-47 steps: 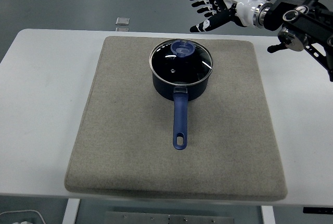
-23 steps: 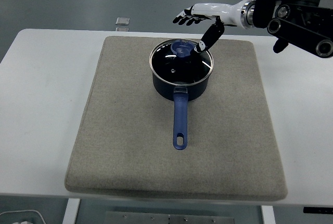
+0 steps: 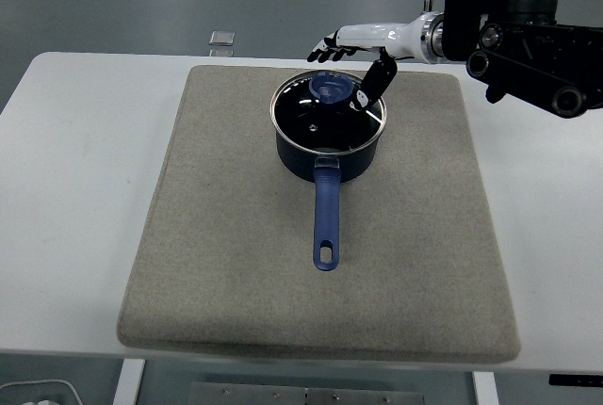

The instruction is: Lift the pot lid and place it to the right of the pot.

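Lid [image 3: 329,111] unmoved, right hand [image 3: 363,52] now closer

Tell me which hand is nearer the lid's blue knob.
Right. The right hand hovers just right of and behind the blue knob on the pot lid, fingers spread, thumb pointing down beside it. The left hand is not in view.
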Robot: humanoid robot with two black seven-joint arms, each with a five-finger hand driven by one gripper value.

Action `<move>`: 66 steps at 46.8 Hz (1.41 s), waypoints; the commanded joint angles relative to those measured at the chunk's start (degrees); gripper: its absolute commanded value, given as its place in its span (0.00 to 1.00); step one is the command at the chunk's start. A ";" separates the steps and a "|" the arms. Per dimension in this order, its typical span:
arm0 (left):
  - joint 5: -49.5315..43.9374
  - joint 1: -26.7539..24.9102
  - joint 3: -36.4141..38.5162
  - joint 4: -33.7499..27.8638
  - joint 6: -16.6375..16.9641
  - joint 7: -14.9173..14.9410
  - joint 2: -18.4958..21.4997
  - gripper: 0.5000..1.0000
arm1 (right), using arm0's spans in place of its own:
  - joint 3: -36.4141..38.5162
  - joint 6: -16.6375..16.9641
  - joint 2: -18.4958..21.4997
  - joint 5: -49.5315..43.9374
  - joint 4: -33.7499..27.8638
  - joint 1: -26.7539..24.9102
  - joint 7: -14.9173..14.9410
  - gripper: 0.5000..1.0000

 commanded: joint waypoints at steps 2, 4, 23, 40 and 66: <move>0.00 0.00 0.00 0.00 0.00 0.00 0.00 1.00 | -0.84 -0.01 1.45 -1.07 -0.55 0.01 -0.01 0.79; 0.00 0.00 0.00 0.00 0.00 0.00 0.00 1.00 | -1.19 -0.01 1.54 -1.34 -0.82 0.01 -0.01 0.77; 0.00 0.00 0.00 0.00 0.00 0.00 0.00 1.00 | -2.08 -0.01 1.10 -2.48 -1.08 1.24 -0.01 0.66; 0.00 0.00 0.00 0.00 0.00 0.00 0.00 1.00 | -2.08 -0.01 1.36 -2.57 -1.34 1.15 -0.01 0.52; 0.00 0.00 0.00 0.00 0.00 0.00 0.00 1.00 | -1.90 0.26 1.62 -2.66 -1.43 0.97 0.08 0.32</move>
